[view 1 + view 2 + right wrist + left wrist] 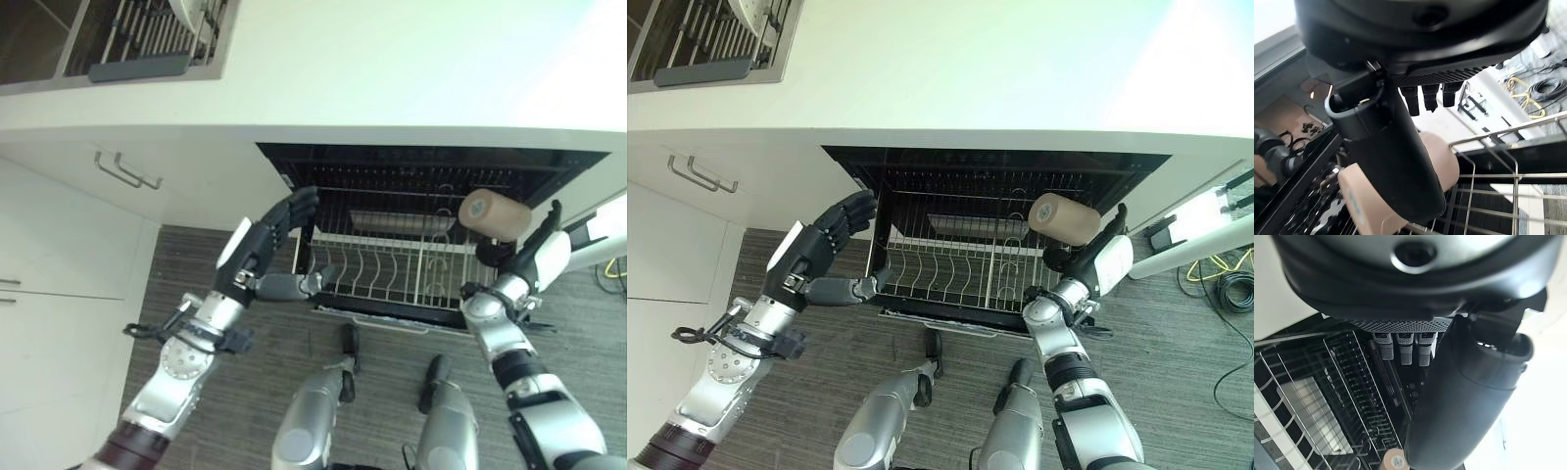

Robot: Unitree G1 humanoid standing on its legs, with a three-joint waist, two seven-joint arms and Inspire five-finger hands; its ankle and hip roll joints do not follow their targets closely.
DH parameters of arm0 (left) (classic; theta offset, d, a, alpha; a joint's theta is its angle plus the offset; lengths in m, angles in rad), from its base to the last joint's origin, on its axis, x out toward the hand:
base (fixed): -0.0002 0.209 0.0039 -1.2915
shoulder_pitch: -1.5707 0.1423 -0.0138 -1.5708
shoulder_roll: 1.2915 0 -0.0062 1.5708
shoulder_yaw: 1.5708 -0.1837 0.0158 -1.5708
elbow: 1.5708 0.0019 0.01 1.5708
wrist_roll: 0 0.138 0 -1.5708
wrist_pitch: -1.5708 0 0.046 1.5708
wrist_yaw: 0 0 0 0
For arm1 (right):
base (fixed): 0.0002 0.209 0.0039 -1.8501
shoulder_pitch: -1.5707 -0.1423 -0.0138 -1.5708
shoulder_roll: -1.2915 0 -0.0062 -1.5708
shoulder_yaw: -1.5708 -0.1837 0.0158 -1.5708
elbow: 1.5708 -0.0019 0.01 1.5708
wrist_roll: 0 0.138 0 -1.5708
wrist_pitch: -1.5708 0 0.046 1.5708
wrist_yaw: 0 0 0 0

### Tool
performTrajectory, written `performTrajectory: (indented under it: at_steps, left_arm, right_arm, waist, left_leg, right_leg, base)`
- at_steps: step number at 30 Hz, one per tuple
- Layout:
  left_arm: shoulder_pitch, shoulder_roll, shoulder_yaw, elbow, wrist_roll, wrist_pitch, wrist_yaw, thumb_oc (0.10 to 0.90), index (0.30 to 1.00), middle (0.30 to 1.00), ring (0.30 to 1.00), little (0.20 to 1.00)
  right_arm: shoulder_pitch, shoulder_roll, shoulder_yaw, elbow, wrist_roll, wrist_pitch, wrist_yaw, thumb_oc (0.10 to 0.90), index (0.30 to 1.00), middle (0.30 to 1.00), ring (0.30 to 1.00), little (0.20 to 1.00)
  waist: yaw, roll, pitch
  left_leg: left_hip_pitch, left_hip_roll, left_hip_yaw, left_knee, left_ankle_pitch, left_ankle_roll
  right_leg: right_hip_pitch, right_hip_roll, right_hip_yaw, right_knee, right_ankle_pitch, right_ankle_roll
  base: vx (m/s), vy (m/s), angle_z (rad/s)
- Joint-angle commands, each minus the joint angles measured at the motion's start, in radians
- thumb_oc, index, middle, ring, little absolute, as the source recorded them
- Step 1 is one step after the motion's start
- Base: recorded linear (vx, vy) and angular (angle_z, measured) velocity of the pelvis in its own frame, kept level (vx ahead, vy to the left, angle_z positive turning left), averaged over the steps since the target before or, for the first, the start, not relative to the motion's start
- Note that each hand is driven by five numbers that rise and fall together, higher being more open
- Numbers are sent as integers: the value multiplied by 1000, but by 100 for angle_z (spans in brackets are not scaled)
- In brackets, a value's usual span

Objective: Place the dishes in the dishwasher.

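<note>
A tan cup (1065,218) is by the right hand (1097,260), with the fingers and thumb spread. The cup is lying on its side, at the right end of the wire rack (960,274). The rack is pulled out of the open dishwasher (994,176), which is set under the white counter (970,69). The left hand (813,251) is seen by the rack's left end, its fingers loosely spread and nothing held. A drying rack (147,39) is seen on the counter, far to the left.
</note>
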Motion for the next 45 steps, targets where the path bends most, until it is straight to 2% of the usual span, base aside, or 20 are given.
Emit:
performTrajectory:
  at_steps: [1, 5, 11, 12, 15, 19, 23, 32, 33, 34, 45]
  left_arm:
    - [-43, -47, 32, -80, 29, -137, 35, 800, 900, 900, 900, 900]
    - [-45, -58, 26, -70, 40, -139, 39, 800, 900, 900, 900, 900]
    - [-46, -74, 18, -56, 60, -144, 45, 800, 900, 900, 900, 900]
    - [-50, -72, 16, -52, 61, -148, 44, 800, 900, 900, 900, 900]
    - [-52, -69, 19, -36, 60, -163, 33, 800, 900, 900, 900, 900]
    - [-55, -59, 22, -29, 53, -171, 20, 800, 900, 900, 900, 900]
    - [-55, -55, 21, -31, 55, -176, 5, 800, 900, 900, 900, 900]
    - [-56, -28, 33, -53, 45, -166, -11, 800, 900, 900, 900, 900]
    - [-55, -26, 33, -58, 42, -161, -13, 800, 900, 900, 900, 900]
    - [-56, -23, 34, -62, 42, -158, -14, 800, 900, 900, 900, 900]
    - [-85, -28, 16, -52, 54, -153, 7, 800, 900, 900, 900, 900]
  right_arm:
    - [2, -55, 1, -59, -36, -105, -14, 800, 900, 900, 900, 900]
    - [-2, -47, 3, -74, -34, -143, 0, 800, 900, 900, 900, 900]
    - [-8, -55, 27, -109, -103, -143, 77, 800, 900, 900, 900, 900]
    - [-23, -65, 41, -116, -142, -128, 120, 800, 900, 900, 900, 900]
    - [-50, -92, 67, -106, -192, -94, 142, 800, 900, 900, 900, 900]
    - [-59, -131, 68, -73, -180, -76, 161, 800, 900, 900, 900, 900]
    - [-74, -159, 69, -48, -224, -61, 195, 800, 900, 900, 900, 900]
    - [-122, -216, 43, -10, -201, -24, 216, 800, 900, 900, 900, 900]
    - [-127, -222, 40, -5, -196, -15, 222, 544, 516, 516, 516, 516]
    - [-130, -226, 37, -1, -184, -11, 226, 400, 300, 300, 300, 300]
    - [-137, -179, 48, 27, -76, -6, 291, 400, 300, 300, 300, 300]
  waist:
    - [-1, 28, -43]
    - [-4, 26, -43]
    - [-8, 23, -42]
    - [-7, 21, -40]
    - [-1, 18, -43]
    - [3, 10, -44]
    - [8, 3, -39]
    - [21, -9, -38]
    - [22, -10, -38]
    - [23, -11, -37]
    - [19, -13, -31]
  left_leg:
    - [19, 42, -9, 133, -220, -18]
    - [22, 42, -8, 133, -221, -18]
    - [21, 43, -6, 133, -219, -19]
    - [20, 43, -7, 133, -218, -19]
    - [18, 43, -11, 133, -217, -21]
    - [13, 44, -14, 133, -216, -22]
    - [22, 44, -18, 133, -223, -23]
    - [12, 45, -25, 133, -219, -22]
    - [16, 44, -26, 133, -225, -22]
    - [16, 45, -27, 133, -226, -22]
    - [16, 49, -22, 133, -225, -22]
  right_leg:
    - [-12, 14, 18, -83, 56, 1]
    - [-12, 15, 18, -83, 56, -1]
    - [-16, 14, 17, -83, 59, -2]
    - [-17, 15, 16, -83, 60, -2]
    - [-16, 12, 10, -83, 61, -2]
    - [-21, 10, 3, -83, 65, 0]
    - [-11, 10, -1, -83, 60, 4]
    - [-16, 12, -8, -83, 68, 8]
    - [-12, 11, -8, -83, 63, 11]
    - [-12, 11, -8, -83, 63, 12]
    - [-13, 12, -7, -83, 65, 12]
  base:
    - [0, 0, 0]
    - [0, 0, 0]
    - [0, 0, 0]
    - [0, 0, 0]
    - [-11, -7, 1]
    - [-29, -36, 4]
    - [-10, -32, 3]
    - [-18, -28, 3]
    - [11, -22, 3]
    - [-12, -28, 4]
    - [-4, -8, 3]
